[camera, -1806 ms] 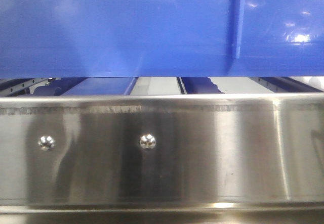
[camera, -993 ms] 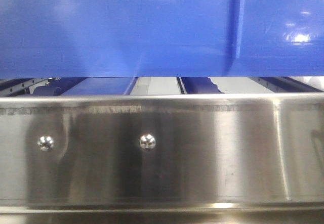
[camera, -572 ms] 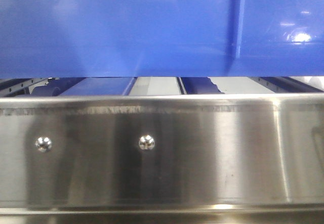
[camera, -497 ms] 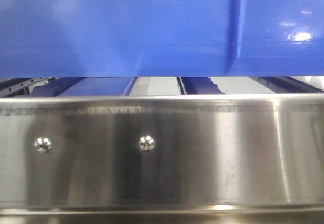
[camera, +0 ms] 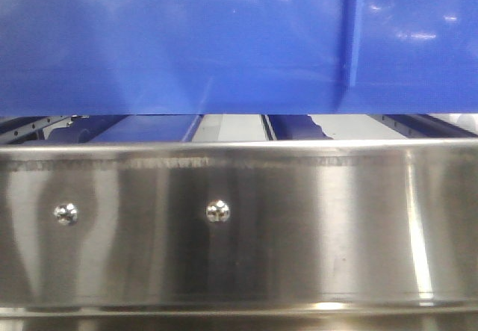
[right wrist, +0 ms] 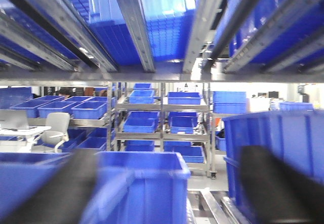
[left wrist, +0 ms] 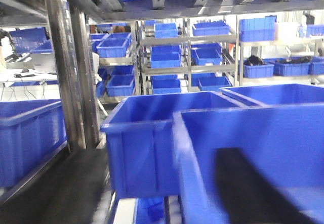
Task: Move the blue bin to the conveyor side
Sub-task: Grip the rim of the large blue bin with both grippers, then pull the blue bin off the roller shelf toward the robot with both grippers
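— Blue bin, where was it?
— Hard against the front camera. Its wall, with one rib, filled the top, above a steel rail with two screws. From the left wrist, the dark belt lay off to its left.
— And the claws?
— Right claw: two blurred fingers spread wide, nothing between them. Left claw: two blurred fingers apart, the bin's wall between them, so I couldn't tell.
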Action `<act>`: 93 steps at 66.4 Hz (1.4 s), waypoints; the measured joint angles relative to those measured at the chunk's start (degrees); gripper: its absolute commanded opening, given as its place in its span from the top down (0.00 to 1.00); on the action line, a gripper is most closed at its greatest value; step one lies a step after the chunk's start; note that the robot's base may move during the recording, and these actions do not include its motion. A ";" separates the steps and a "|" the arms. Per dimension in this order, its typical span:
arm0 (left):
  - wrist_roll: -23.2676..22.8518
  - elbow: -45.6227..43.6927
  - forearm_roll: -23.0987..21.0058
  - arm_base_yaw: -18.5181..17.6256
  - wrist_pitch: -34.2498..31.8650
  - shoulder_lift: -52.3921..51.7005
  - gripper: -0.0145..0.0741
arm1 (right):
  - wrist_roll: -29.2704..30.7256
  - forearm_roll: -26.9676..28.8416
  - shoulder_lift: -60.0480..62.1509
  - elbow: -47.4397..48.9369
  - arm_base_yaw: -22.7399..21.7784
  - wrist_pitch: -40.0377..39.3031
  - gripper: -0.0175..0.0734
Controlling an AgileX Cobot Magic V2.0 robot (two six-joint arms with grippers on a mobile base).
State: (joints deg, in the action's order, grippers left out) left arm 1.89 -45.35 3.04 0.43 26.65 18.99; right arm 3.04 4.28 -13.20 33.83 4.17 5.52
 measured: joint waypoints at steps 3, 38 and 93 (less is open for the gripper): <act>0.00 -1.66 0.00 -0.64 0.12 1.70 0.23 | 0.00 0.00 -2.67 1.79 -0.02 0.12 0.19; -1.02 -22.48 -2.14 -3.53 13.94 19.41 0.18 | 0.00 0.20 -25.25 30.43 9.66 28.18 0.19; -6.11 -49.41 5.17 -5.55 43.78 52.91 0.18 | -7.98 -0.88 -60.49 67.13 13.15 64.84 0.19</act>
State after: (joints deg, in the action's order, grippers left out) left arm -4.22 -94.77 8.21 -5.13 70.43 71.89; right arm -4.94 3.40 -73.69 100.96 17.32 70.37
